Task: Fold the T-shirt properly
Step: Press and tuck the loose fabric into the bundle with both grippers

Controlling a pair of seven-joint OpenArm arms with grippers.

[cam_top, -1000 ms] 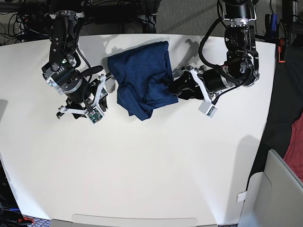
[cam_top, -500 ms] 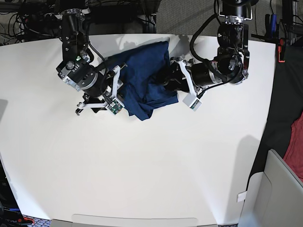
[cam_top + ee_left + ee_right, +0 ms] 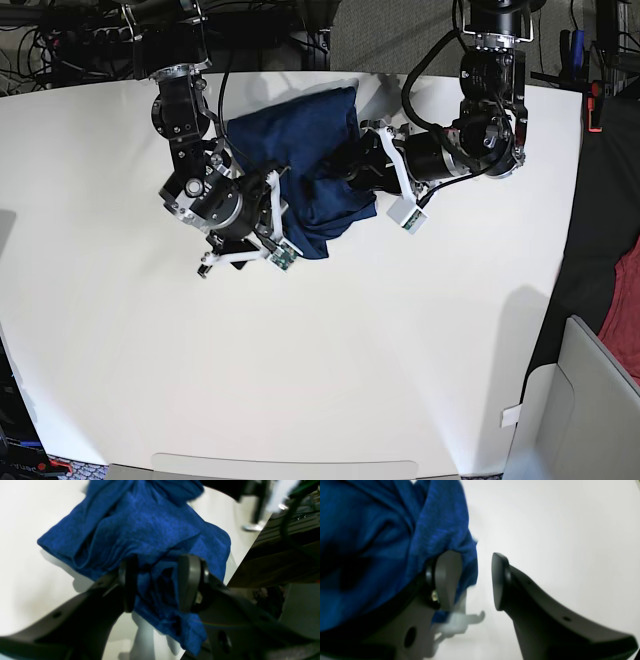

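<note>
Base view: T-shirt (image 3: 305, 160) bunched in a rumpled heap at the far middle of the white table (image 3: 330, 350), partly folded. Left gripper (image 3: 156, 583) at its right edge — a wad of blue fabric between the jaws, not closed on the T-shirt. Right gripper (image 3: 473, 581) at the shirt's near-left corner — jaws parted, one finger against the cloth, nothing held between them.

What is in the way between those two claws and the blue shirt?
Nothing visible. The left gripper already has folds of the T-shirt between its jaws, and the right gripper sits at the cloth's edge, one finger against the fabric, bare white table showing through its open gap.
</note>
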